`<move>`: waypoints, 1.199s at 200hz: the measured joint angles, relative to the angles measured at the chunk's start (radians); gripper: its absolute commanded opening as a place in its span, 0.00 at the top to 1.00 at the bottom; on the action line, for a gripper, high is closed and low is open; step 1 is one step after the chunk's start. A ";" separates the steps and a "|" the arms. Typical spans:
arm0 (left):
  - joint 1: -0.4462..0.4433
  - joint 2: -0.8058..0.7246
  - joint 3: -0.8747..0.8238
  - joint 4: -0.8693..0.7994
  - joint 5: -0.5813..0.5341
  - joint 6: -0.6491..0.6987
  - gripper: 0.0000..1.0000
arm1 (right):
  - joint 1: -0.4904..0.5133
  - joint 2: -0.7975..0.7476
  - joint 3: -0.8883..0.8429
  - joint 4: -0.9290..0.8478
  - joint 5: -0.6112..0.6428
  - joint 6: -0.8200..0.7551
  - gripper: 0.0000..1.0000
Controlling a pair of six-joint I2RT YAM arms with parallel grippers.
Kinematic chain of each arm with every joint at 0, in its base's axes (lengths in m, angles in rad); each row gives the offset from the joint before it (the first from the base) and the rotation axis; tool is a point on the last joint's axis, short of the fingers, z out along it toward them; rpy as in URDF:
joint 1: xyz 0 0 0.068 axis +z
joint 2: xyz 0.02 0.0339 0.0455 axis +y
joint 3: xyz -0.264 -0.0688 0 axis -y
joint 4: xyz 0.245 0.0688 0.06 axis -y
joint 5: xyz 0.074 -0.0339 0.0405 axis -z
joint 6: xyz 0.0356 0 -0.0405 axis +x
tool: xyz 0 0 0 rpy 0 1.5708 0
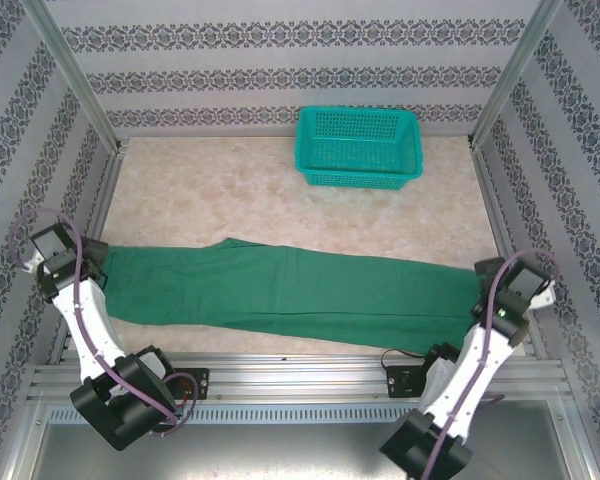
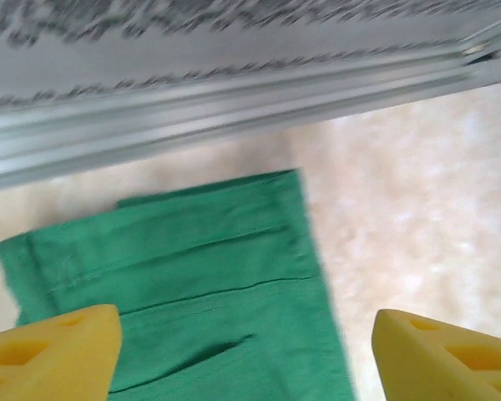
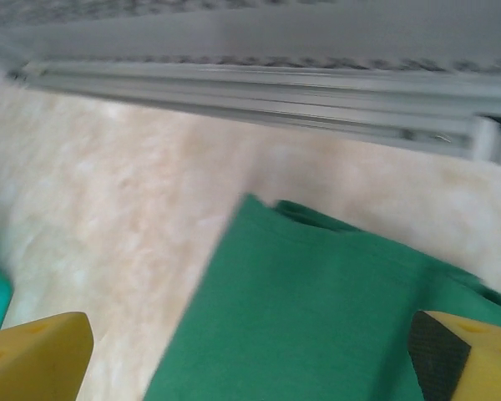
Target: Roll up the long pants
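Long pants point(image 1: 300, 290) flat on counter point(image 1: 210, 190).
Left pincer point(image 2: 246, 355), right pincer point(image 3: 250, 359) both released above its ends; teal basket point(image 1: 360, 180) stands apart.

In the top external view, the long pants point(image 1: 290, 290) lie flat on the counter point(image 1: 230, 190). They span the lower middle of the frame from left to right. The basket point(image 1: 360, 148) stands on the counter at upper centre-right, behind the pants and well apart from them. The left arm point(image 1: 90, 320) stands at lower left and the right arm point(image 1: 480, 350) at lower right, one at each end of the pants.

In the left wrist view, one end of the pants lies between the wide-set fingers point(image 2: 50, 355) of the left end effector point(image 2: 242, 355). In the right wrist view, the other end lies likewise within the right end effector point(image 3: 250, 359).
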 measured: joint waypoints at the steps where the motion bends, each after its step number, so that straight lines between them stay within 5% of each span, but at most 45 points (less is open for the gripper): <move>1: -0.001 -0.003 0.003 0.002 0.002 0.001 0.31 | 0.005 0.005 0.004 0.002 -0.001 -0.003 0.02; 8: -0.006 -0.018 0.016 0.008 0.014 0.009 0.51 | 0.054 0.051 0.040 0.018 -0.011 -0.029 0.05; 14: -0.012 -0.036 0.018 0.015 0.028 0.015 0.79 | 0.105 0.089 0.063 0.031 -0.013 -0.055 0.21; 18: -0.014 -0.046 0.017 0.015 0.035 0.024 0.99 | 0.134 0.105 0.072 0.039 -0.011 -0.057 0.47; 23: -0.023 -0.063 0.012 0.016 0.049 0.028 1.00 | 0.182 0.124 0.079 0.053 -0.014 -0.079 0.91; 25: -0.026 -0.070 0.010 0.018 0.055 0.031 1.00 | 0.200 0.129 0.080 0.058 -0.015 -0.083 1.00; 44: -0.099 -0.128 -0.042 0.031 0.100 0.052 1.00 | 0.394 0.163 0.082 0.071 -0.015 -0.127 1.00; 64: -0.270 -0.134 -0.116 0.030 0.120 0.077 1.00 | 0.581 0.214 0.100 0.055 -0.010 -0.152 1.00; 100: -0.492 -0.021 -0.214 0.030 0.134 0.102 1.00 | 0.759 0.299 0.098 0.026 -0.044 -0.155 1.00; 165: -0.531 0.264 -0.204 0.092 0.138 0.103 1.00 | 0.784 0.491 0.014 0.037 -0.104 -0.092 1.00; 240: -0.531 0.466 -0.139 0.172 0.073 0.093 1.00 | 0.782 0.911 0.232 0.041 -0.132 -0.078 1.00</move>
